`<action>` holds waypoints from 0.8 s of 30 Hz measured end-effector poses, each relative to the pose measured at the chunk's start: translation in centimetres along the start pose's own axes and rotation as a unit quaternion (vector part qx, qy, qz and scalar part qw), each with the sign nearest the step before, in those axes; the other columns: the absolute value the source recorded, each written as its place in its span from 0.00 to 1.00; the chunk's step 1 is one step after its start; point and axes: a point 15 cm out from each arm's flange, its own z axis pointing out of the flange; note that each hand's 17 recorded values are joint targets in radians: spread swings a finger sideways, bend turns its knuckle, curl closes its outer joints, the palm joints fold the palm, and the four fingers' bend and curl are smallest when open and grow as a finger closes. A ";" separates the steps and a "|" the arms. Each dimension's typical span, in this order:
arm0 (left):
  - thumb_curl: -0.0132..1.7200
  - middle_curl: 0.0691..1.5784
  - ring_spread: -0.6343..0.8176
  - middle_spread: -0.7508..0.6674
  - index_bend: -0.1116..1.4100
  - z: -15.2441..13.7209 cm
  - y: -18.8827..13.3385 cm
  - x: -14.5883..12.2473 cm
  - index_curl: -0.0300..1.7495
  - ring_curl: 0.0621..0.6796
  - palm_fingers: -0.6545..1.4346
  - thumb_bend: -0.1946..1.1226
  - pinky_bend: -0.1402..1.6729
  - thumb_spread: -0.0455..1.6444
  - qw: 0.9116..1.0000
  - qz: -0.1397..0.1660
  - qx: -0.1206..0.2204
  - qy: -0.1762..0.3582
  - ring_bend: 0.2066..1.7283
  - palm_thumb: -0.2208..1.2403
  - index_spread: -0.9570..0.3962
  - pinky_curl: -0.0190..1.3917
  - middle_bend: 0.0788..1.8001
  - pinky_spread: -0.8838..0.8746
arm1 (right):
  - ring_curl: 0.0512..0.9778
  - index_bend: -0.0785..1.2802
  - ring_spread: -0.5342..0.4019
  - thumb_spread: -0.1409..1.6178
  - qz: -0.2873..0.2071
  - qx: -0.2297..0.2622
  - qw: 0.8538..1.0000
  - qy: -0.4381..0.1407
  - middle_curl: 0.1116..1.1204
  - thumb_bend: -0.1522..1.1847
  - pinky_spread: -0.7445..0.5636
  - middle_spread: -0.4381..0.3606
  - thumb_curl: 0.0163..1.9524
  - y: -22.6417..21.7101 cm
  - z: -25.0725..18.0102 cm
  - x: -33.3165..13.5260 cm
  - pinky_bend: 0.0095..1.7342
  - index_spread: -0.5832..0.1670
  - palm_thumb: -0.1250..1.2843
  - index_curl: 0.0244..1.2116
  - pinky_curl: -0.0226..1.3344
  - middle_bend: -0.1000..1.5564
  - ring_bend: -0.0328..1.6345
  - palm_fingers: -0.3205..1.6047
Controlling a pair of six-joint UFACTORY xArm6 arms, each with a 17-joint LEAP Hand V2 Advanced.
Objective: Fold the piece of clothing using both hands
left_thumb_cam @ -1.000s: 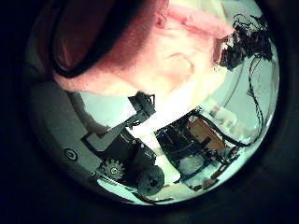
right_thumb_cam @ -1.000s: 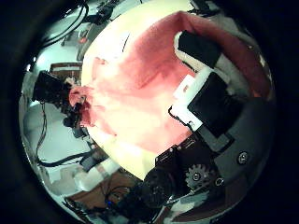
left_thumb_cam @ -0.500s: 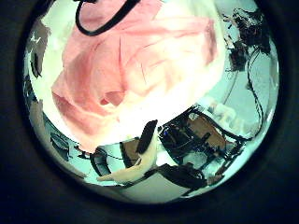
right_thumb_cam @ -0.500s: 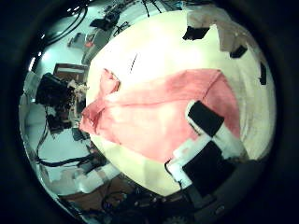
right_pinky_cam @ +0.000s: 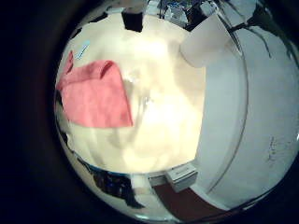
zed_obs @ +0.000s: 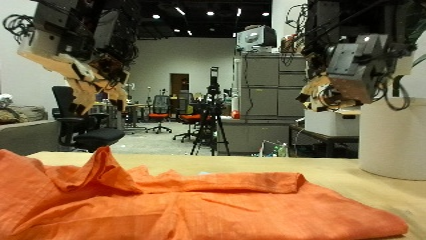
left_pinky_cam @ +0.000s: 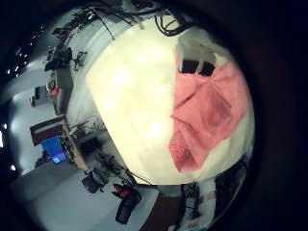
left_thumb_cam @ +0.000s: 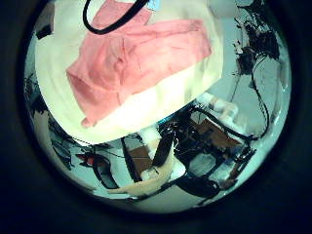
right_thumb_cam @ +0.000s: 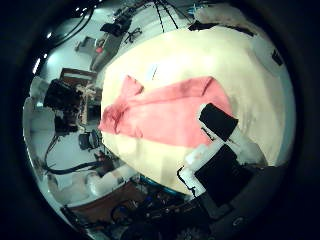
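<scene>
An orange garment (zed_obs: pixel 173 205) lies spread on the pale table (zed_obs: pixel 349 180), rumpled at its left end. My left hand (zed_obs: pixel 80 55) hangs high above one end of it with relaxed fingers and holds nothing. My right hand (zed_obs: pixel 349 68) hangs high above the other end, also open and holding nothing. The garment lies flat on the table in the left little finger side palm view (left_pinky_cam: pixel 207 111), the left thumb side palm view (left_thumb_cam: pixel 136 58), the right little finger side palm view (right_pinky_cam: pixel 93 93) and the right thumb side palm view (right_thumb_cam: pixel 165 105), where my right hand's fingers (right_thumb_cam: pixel 220 150) sit at the edge.
A white cylindrical tub (zed_obs: pixel 393 135) stands on the table under my right hand, and shows in the right little finger side palm view (right_pinky_cam: pixel 210 37). Office chairs (zed_obs: pixel 73 115) and a cabinet (zed_obs: pixel 273 95) stand behind the table.
Both hands have risen well away from the garment, which filled the palm views a second ago. My right hand's fingers have come off the cloth. It now lies flat on the table.
</scene>
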 end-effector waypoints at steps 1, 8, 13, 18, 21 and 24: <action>0.18 0.21 0.62 0.67 0.17 0.3 0.4 0.0 0.24 0.35 0.29 0.12 0.38 0.53 1.000 0.001 -0.004 0.001 0.29 0.26 0.62 0.28 0.07 0.64 | 0.33 0.42 0.51 0.70 -0.001 -0.011 1.000 0.000 0.37 0.09 0.88 0.53 0.21 0.7 0.0 0.0 0.25 0.37 0.67 0.43 0.43 0.35 0.35 0.24; 0.17 0.19 0.69 0.70 0.18 3.7 2.6 0.5 0.22 0.30 0.29 0.12 0.35 0.53 1.000 0.003 -0.025 0.015 0.25 0.24 0.63 0.25 0.06 0.72 | 0.28 0.23 0.54 0.70 -0.003 -0.039 0.999 0.000 0.27 0.08 0.84 0.60 0.19 1.4 1.4 0.6 0.28 0.57 0.56 0.34 0.40 0.22 0.29 0.15; 0.18 0.17 0.73 0.72 0.17 6.6 3.4 1.8 0.21 0.28 0.29 0.12 0.33 0.53 0.999 0.010 -0.030 0.023 0.23 0.24 0.63 0.24 0.06 0.75 | 0.24 0.17 0.58 0.69 -0.014 -0.090 0.996 -0.006 0.25 0.09 0.77 0.61 0.18 1.4 5.2 1.2 0.23 0.57 0.53 0.30 0.36 0.21 0.24 0.16; 0.18 0.16 0.75 0.72 0.17 7.3 3.4 2.7 0.20 0.27 0.29 0.12 0.32 0.53 0.999 0.008 -0.017 0.033 0.22 0.24 0.63 0.23 0.06 0.76 | 0.22 0.17 0.63 0.68 -0.038 -0.139 0.990 -0.007 0.23 0.09 0.76 0.54 0.16 1.3 9.2 1.6 0.18 0.41 0.50 0.27 0.32 0.18 0.21 0.14; 0.18 0.16 0.76 0.72 0.17 7.2 3.4 2.9 0.19 0.26 0.30 0.12 0.31 0.53 0.999 0.007 -0.015 0.035 0.21 0.24 0.63 0.23 0.06 0.76 | 0.22 0.16 0.65 0.67 -0.045 -0.167 0.985 0.000 0.22 0.09 0.75 0.54 0.16 1.1 11.9 2.2 0.17 0.36 0.48 0.25 0.31 0.17 0.19 0.14; 0.18 0.15 0.76 0.73 0.18 7.1 3.4 2.9 0.19 0.26 0.30 0.12 0.31 0.53 0.999 0.007 -0.013 0.035 0.21 0.23 0.63 0.23 0.06 0.77 | 0.22 0.17 0.67 0.66 -0.051 -0.178 0.983 0.007 0.22 0.09 0.75 0.53 0.16 0.3 14.0 2.3 0.16 0.34 0.48 0.23 0.30 0.17 0.19 0.15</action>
